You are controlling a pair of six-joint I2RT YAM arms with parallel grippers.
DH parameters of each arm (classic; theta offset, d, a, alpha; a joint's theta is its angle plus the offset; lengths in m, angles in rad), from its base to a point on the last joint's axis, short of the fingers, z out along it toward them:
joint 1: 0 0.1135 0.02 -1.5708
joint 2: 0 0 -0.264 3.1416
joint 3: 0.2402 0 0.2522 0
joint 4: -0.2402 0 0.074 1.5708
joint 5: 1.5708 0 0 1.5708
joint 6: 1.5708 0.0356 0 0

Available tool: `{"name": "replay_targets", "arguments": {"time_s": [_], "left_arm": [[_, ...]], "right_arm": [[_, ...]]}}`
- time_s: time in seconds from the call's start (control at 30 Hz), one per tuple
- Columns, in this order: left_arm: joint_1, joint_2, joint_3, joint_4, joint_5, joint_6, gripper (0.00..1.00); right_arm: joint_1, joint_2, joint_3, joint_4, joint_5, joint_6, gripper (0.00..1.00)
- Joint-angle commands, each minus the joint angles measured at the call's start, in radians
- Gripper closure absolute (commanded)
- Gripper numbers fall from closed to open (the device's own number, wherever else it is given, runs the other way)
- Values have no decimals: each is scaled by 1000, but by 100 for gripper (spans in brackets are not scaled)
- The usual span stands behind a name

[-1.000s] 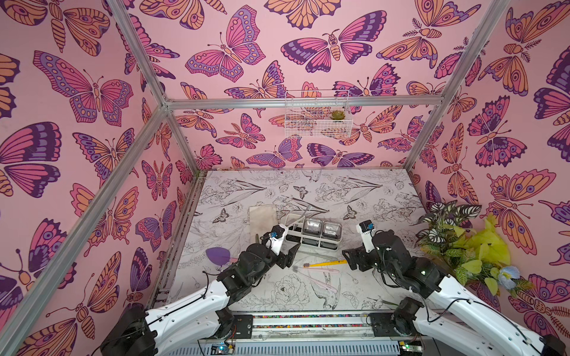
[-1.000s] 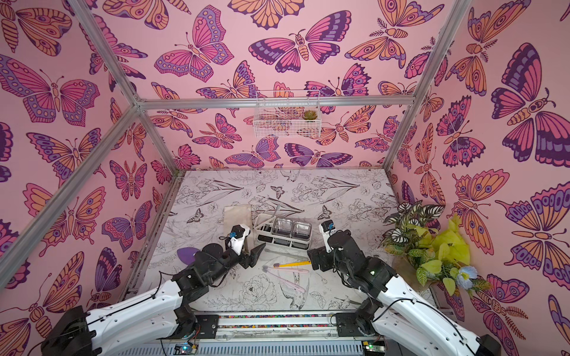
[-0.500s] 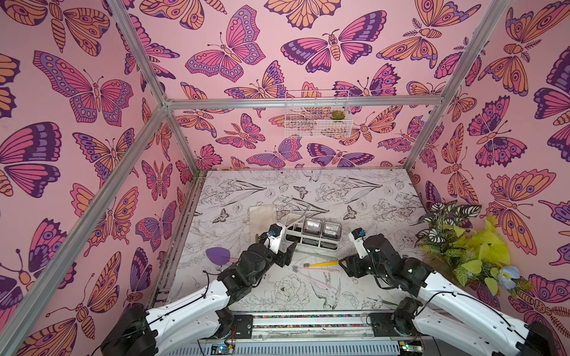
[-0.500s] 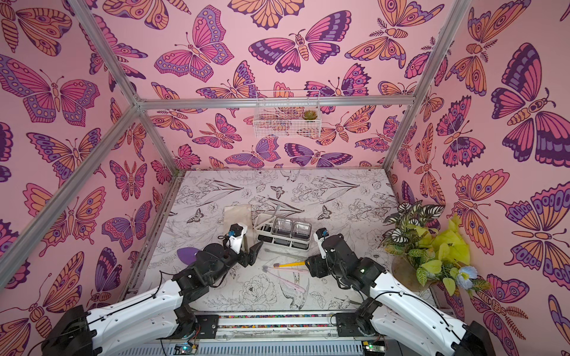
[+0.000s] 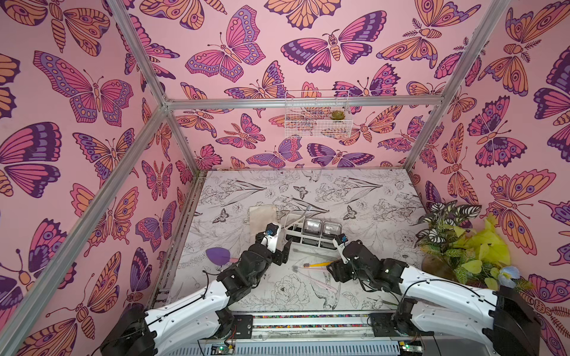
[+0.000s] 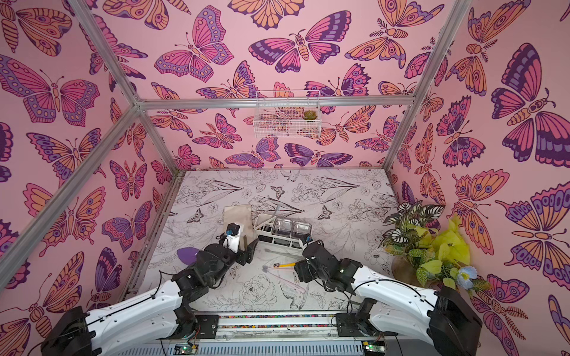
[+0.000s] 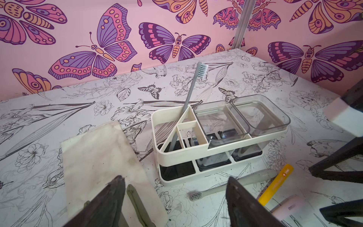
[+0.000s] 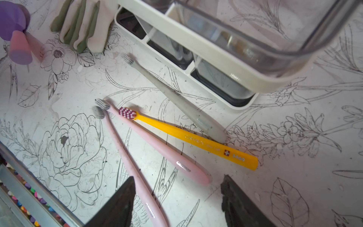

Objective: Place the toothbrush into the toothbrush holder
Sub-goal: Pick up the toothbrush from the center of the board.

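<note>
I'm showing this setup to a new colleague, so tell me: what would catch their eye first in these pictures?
The pink butterfly walls on every side stand out most. Mid-table stands the white toothbrush holder, with one grey toothbrush leaning in its slotted compartment. On the table in front of it lie loose brushes, the yellow toothbrush the brightest, beside two pink toothbrushes.
</note>
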Motion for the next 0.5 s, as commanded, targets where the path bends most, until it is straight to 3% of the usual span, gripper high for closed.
{"name": "replay_targets", "arguments": {"time_s": [0.0, 0.17, 0.47], "left_arm": [[-3, -10, 16, -31, -37, -6, 18], [-3, 3, 39, -73, -92, -7, 19], [-2, -32, 29, -80, -110, -10, 19]], "right_arm": [[38, 57, 48, 76, 55, 18, 30], [149, 201, 94, 159, 104, 19, 31], [186, 361, 168, 212, 99, 25, 37]]}}
